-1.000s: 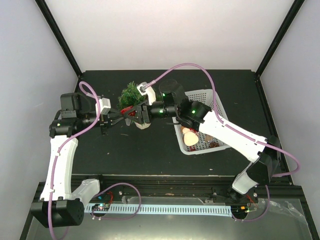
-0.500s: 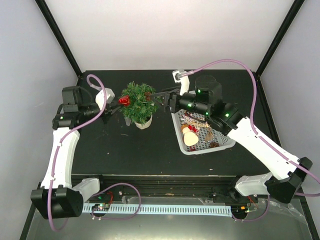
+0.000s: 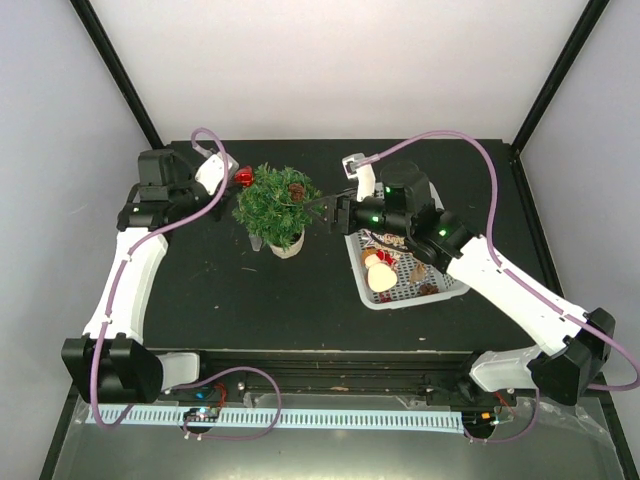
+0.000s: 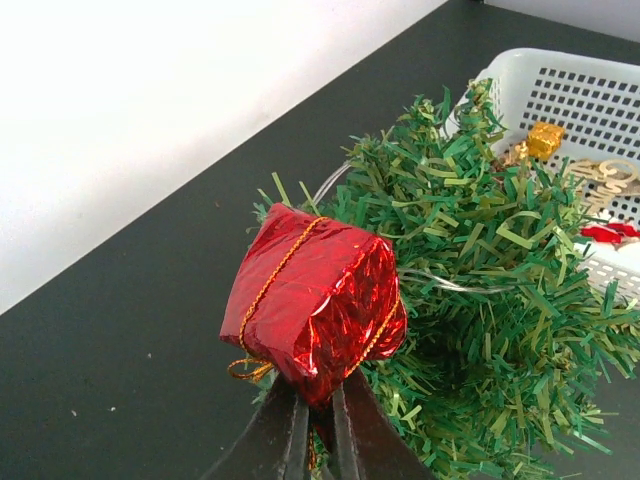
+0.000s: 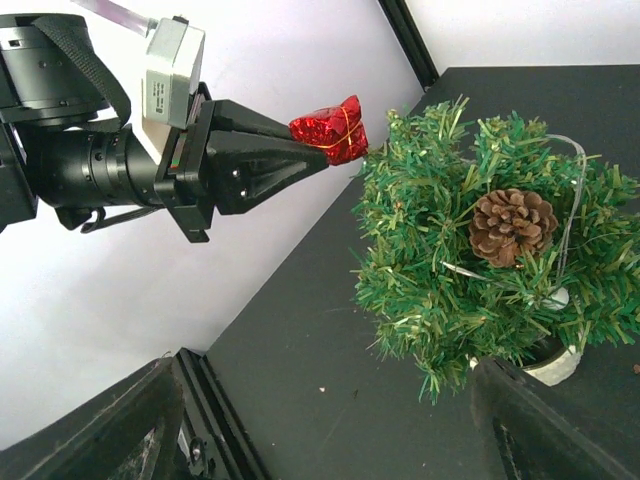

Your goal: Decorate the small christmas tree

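Clamps a red foil gift (image 4: 315, 300) in the left hand (image 4: 318, 405), at the far-left sprigs of the small christmas tree (image 3: 277, 200). Stands upright on the desk (image 3: 230, 300) beside the white basket (image 4: 560, 80). Holds the right hand (image 3: 322, 206) spread, near its right side.

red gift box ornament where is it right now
In the top external view the red gift box ornament is pinched in the left claw, at the left rear edge of the small christmas tree.

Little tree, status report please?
Left gripper shut on red foil gift, at edge of small christmas tree. Right gripper open, beside it. Nothing in the way.
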Controlling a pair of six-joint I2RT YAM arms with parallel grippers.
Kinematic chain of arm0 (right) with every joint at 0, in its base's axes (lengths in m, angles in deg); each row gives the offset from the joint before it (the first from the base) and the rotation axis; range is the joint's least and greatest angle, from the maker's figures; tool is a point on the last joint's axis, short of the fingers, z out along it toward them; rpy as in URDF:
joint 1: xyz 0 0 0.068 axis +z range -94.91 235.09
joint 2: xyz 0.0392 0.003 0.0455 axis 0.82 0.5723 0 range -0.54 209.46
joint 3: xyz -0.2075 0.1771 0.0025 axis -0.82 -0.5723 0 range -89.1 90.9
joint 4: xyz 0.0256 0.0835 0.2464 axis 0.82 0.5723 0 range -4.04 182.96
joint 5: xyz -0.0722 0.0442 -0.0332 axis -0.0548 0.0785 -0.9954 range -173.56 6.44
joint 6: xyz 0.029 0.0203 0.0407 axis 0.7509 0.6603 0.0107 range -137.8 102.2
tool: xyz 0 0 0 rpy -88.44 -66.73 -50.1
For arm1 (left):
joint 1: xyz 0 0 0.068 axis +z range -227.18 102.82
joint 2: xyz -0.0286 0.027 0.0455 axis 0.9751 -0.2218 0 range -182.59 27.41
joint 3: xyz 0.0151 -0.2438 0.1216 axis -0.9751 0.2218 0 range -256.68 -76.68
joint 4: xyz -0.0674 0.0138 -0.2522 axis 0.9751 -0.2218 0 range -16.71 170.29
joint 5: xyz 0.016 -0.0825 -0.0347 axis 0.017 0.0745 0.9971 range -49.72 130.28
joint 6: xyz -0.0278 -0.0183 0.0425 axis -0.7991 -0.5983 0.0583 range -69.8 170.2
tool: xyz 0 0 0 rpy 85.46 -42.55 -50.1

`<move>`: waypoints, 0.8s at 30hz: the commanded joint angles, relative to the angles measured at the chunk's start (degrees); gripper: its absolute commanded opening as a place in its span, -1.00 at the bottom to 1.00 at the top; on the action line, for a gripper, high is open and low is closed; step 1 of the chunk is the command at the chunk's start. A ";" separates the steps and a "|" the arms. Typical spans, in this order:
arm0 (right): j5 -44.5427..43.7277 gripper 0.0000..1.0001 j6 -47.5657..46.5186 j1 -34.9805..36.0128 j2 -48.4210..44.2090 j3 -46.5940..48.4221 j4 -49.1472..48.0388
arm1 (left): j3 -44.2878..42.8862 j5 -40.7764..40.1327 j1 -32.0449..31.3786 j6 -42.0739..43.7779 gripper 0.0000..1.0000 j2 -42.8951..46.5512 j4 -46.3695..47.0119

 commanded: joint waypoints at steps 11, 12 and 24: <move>1.96 0.59 1.08 -1.47 -0.11 -2.88 -3.77 | 2.79 -4.47 -4.44 0.42 -0.94 2.66 3.05; 1.96 0.59 1.18 -1.53 -0.12 -3.05 -3.77 | 3.05 -4.69 -4.68 0.47 -0.93 2.72 3.13; 2.14 0.59 0.91 -1.70 -0.38 -4.22 -3.66 | 5.65 -6.61 -7.31 0.78 -0.92 2.40 4.10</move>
